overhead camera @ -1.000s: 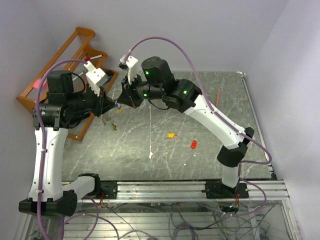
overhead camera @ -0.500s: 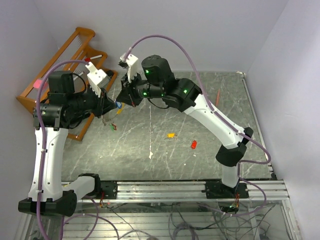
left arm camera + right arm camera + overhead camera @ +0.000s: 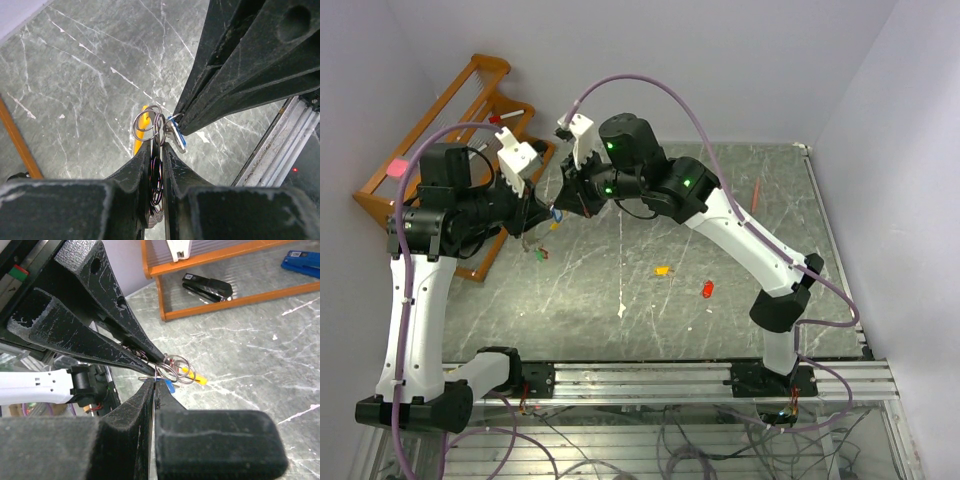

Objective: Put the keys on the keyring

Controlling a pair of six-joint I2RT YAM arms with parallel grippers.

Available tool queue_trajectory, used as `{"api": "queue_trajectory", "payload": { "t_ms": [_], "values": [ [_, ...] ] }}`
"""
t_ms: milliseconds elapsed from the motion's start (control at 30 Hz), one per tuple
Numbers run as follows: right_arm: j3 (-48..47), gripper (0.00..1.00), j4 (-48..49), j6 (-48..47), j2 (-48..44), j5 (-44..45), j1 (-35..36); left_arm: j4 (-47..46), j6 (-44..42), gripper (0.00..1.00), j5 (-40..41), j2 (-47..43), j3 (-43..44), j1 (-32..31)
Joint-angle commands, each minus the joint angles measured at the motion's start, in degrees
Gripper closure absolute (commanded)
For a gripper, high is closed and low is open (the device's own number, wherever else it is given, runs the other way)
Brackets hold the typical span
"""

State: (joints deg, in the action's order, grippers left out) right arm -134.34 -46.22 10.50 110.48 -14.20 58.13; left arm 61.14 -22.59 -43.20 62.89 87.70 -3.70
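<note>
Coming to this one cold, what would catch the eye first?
The two grippers meet tip to tip above the far left of the table: the left gripper pinches the keyring, the right gripper a blue key. An orange key and a red key lie loose mid-table.

left gripper (image 3: 543, 214): held its place in the top view, close to the other arm's tips.
right gripper (image 3: 563, 208): held its place, close to the left gripper.
gap between tips: about the same as a second ago; the two sets of tips still all but meet.
right arm (image 3: 720, 215): upper joints and elbow drawn slightly left.
blue key (image 3: 555, 213): held at about the same spot.
green and red keys (image 3: 536, 253): below the left gripper, now further left than before.
keyring (image 3: 146, 123): its yellow piece shows slightly lower and further left in the top view.
</note>
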Motion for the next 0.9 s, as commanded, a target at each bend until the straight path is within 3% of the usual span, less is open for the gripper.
{"api": "queue_trajectory", "payload": {
  "t_ms": [0, 867],
  "values": [
    [0.0, 1.00, -1.4, 0.1, -1.1, -2.1, 0.1, 1.0, -2.6, 0.93, 1.5, 0.2, 2.9, -0.8],
    [3.3, 1.00, 0.7, 0.7, -4.1, -4.6, 0.3, 7.6, -12.1, 0.93, 3.0, 0.6, 4.8, -2.7]
  ]
}}
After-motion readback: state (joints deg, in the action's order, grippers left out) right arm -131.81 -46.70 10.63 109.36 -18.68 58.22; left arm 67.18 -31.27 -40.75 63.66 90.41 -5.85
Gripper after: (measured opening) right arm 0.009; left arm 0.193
